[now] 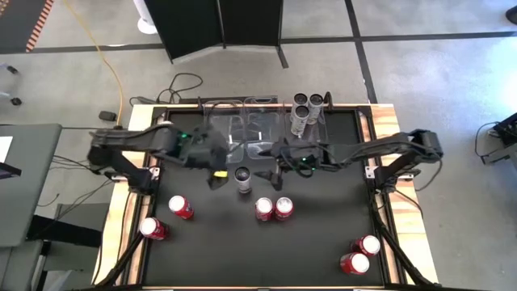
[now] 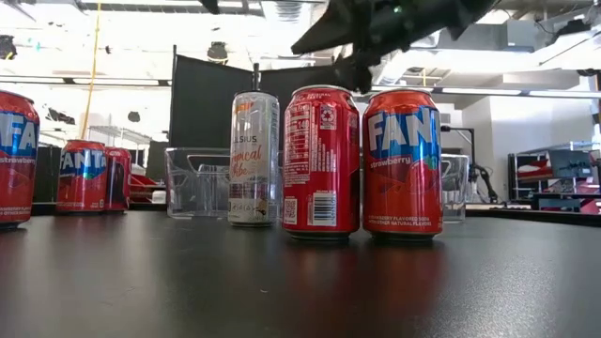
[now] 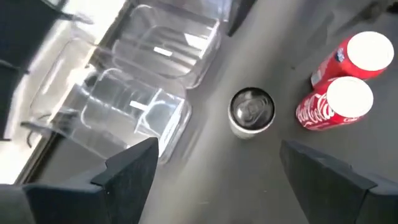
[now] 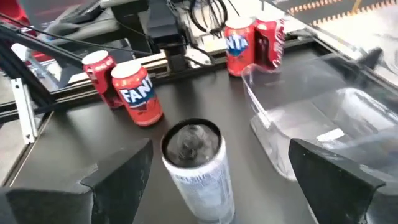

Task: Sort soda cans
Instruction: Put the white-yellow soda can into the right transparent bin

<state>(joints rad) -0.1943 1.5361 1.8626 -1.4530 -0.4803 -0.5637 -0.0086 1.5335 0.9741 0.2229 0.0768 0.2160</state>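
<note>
Between the two grippers stands the silver can [image 1: 242, 179], upright on the black table [image 1: 323, 242], touched by neither. Left gripper [image 3: 211, 165] has its jaws spread wide, the can just ahead. Right gripper [image 4: 217, 171] is spread wide too, the can sitting ahead of its fingers. Two red cans [image 1: 274, 208] stand just beside.
</note>
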